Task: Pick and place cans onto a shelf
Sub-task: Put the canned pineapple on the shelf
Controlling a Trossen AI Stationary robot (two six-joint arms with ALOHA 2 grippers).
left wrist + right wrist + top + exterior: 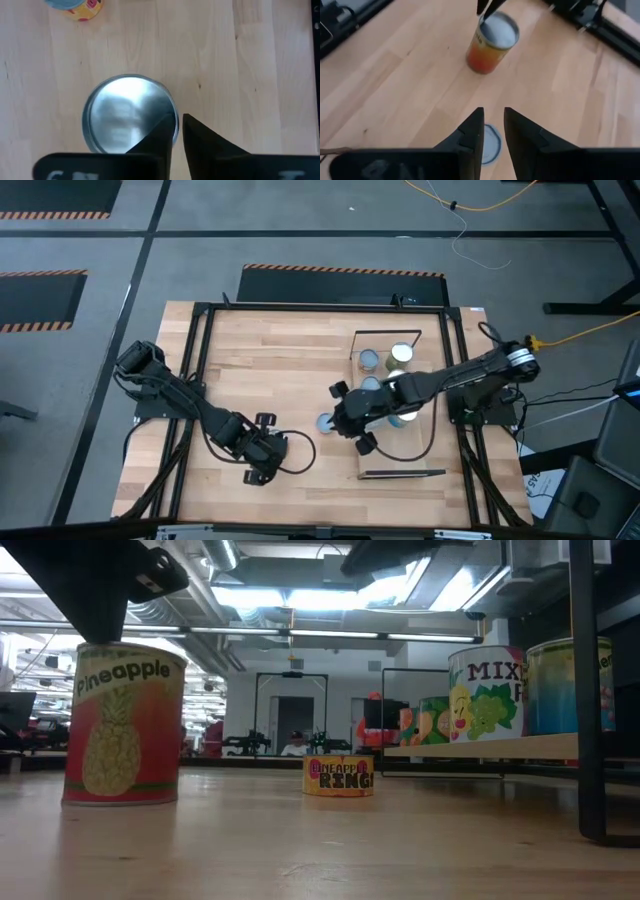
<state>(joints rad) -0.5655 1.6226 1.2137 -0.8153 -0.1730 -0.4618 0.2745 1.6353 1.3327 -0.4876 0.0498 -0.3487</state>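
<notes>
A can with an orange-red side and silvery top (123, 725) stands upright on its base on the tabletop at the left. It also shows in the left wrist view (125, 122) and the right wrist view (491, 42). My left gripper (179, 127) is right above it, shut at its rim; in the high view (262, 452) it hides the can. A low yellow can with a pale blue top (338, 775) (326, 423) stands mid-table. My right gripper (493, 122) (345, 423) hangs well above it, empty, with only a narrow gap between its fingers. Several cans (372, 360) stand on the shelf (400, 455). My left gripper comes from above, pointing down, at the can's top rim (175, 117). One finger (157, 137) stands over the silvery top and the other (205, 140) just outside the rim, with the rim in the narrow gap. The can stands upright with its base on the table.
The shelf's board (480, 748) at the right carries printed cans (485, 690), with a dark frame post (590, 690) at its near end. Black frame rails (195, 380) run along the table's sides. Bare tabletop lies between the two loose cans.
</notes>
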